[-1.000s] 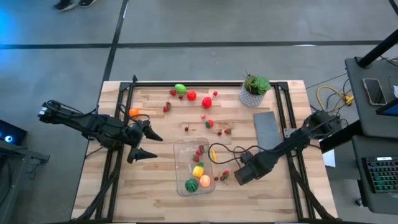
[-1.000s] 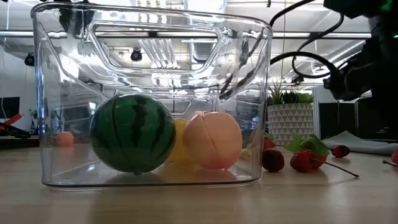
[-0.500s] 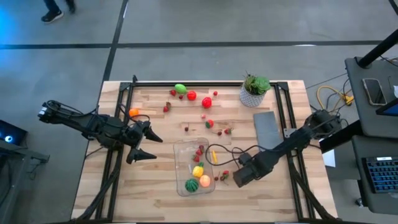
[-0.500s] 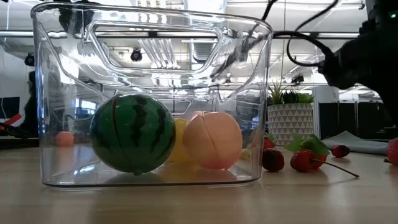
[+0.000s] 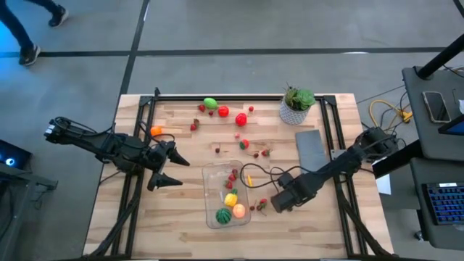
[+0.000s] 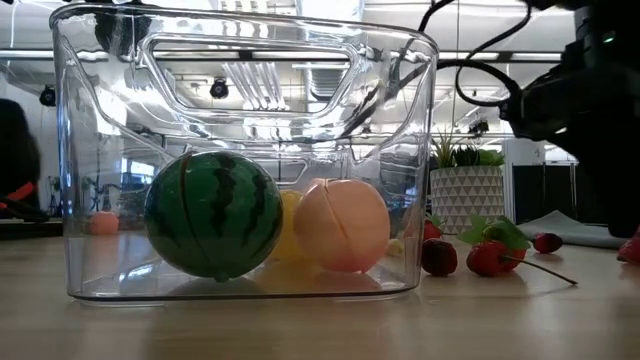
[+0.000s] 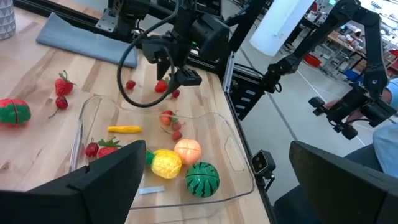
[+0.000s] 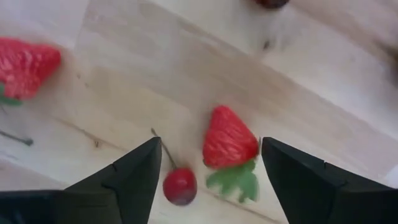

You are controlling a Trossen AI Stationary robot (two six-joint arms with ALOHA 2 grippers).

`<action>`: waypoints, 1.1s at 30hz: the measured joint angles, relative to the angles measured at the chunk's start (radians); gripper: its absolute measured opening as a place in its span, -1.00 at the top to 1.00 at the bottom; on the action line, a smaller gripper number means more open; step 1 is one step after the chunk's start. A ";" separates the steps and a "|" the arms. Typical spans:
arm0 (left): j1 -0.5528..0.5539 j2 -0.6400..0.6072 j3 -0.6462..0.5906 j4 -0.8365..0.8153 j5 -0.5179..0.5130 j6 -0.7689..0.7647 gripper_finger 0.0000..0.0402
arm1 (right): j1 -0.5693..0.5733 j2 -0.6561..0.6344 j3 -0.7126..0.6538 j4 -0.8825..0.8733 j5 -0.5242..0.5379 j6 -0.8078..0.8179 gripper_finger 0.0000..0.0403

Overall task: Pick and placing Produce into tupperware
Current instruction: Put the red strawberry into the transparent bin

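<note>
right gripper (image 8: 205, 180): jaws apart, low over glossy red strawberry (image 8: 229, 138), not gripping
left gripper (image 5: 168, 165): wide open, beside container
tupperware (image 5: 214, 172): clear plastic, rounded, on wooden table (image 5: 181, 232)
inside: round striped watermelon (image 6: 213, 213), smooth peach (image 6: 341, 225)

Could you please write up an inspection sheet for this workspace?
Surface: wooden table, no damage seen.
Job's things: clear tupperware holds a watermelon, a peach and small pieces; strawberries scattered behind it.
Clutter: potted plant, grey cloth.
End effectors: left open, waiting left of the tupperware; right open over a strawberry and a cherry.
Cables: black loop by the right arm; yellow coil off the table.
Surroundings: a person's legs on the floor.
</note>
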State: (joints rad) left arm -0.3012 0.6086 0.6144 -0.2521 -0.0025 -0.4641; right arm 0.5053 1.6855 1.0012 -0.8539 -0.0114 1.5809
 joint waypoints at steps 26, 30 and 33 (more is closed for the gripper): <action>0.000 -0.002 -0.016 0.000 0.026 -0.001 -0.90 | -0.022 0.001 -0.057 0.000 -0.078 -0.087 0.11; 0.000 -0.002 -0.016 0.000 0.026 -0.001 -0.90 | -0.022 0.000 -0.057 0.006 -0.077 -0.108 0.19; 0.000 -0.002 -0.017 0.000 0.026 -0.001 -0.90 | -0.022 -0.001 -0.053 0.007 -0.078 -0.119 0.27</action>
State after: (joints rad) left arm -0.3012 0.6067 0.5976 -0.2523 0.0231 -0.4652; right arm 0.4835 1.6848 0.9484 -0.8467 -0.0890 1.4623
